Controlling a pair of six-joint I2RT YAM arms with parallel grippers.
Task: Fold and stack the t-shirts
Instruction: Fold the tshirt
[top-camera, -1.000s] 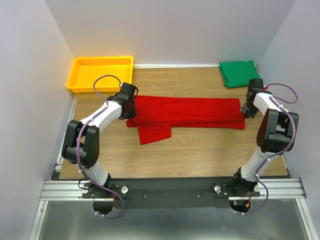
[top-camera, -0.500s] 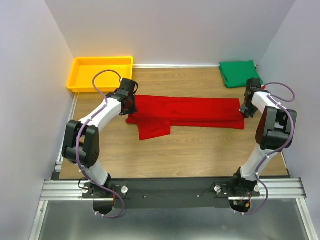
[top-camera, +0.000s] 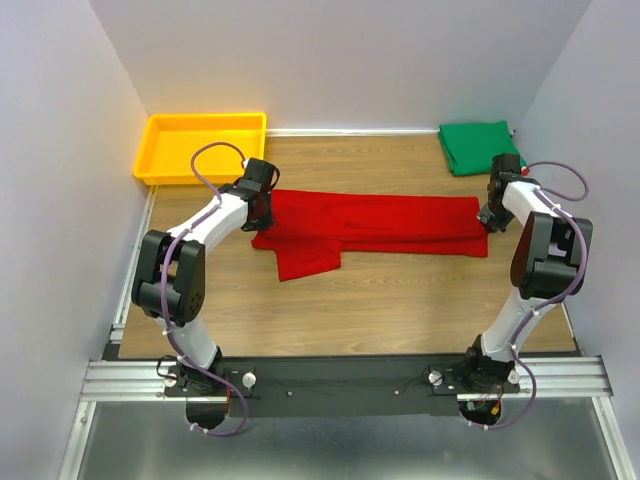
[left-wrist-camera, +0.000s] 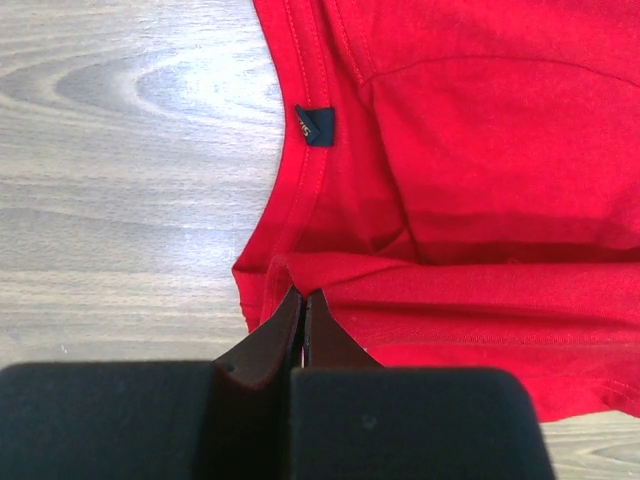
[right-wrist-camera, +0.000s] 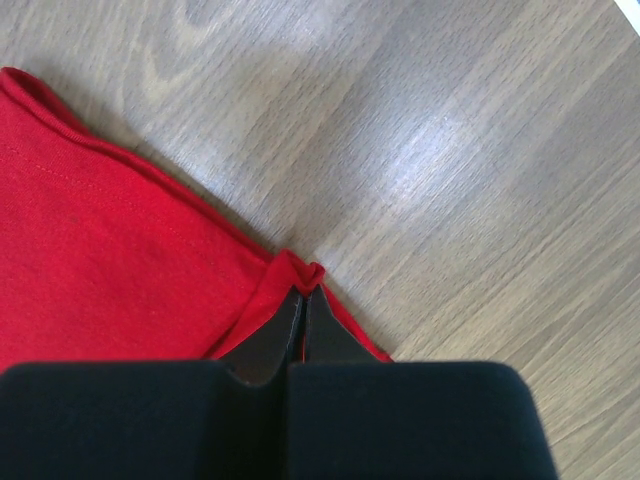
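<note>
The red t-shirt (top-camera: 375, 223) lies stretched into a long band across the middle of the table, one sleeve (top-camera: 308, 260) sticking out toward the front. My left gripper (top-camera: 262, 207) is shut on the red t-shirt at its left end, pinching cloth near the neck (left-wrist-camera: 300, 292), where a dark label (left-wrist-camera: 318, 125) shows. At the right end my right gripper (top-camera: 489, 215) is shut on a bunched corner of the same shirt (right-wrist-camera: 303, 272). The green t-shirt (top-camera: 478, 146) sits folded at the back right corner.
A yellow plastic tray (top-camera: 200, 146) stands at the back left corner. White walls close in the table on the left, back and right. Bare wood (top-camera: 380, 300) lies between the red shirt and the arm bases.
Both grippers have barely moved, and the red t-shirt lies almost where it was. Both stay shut on the cloth.
</note>
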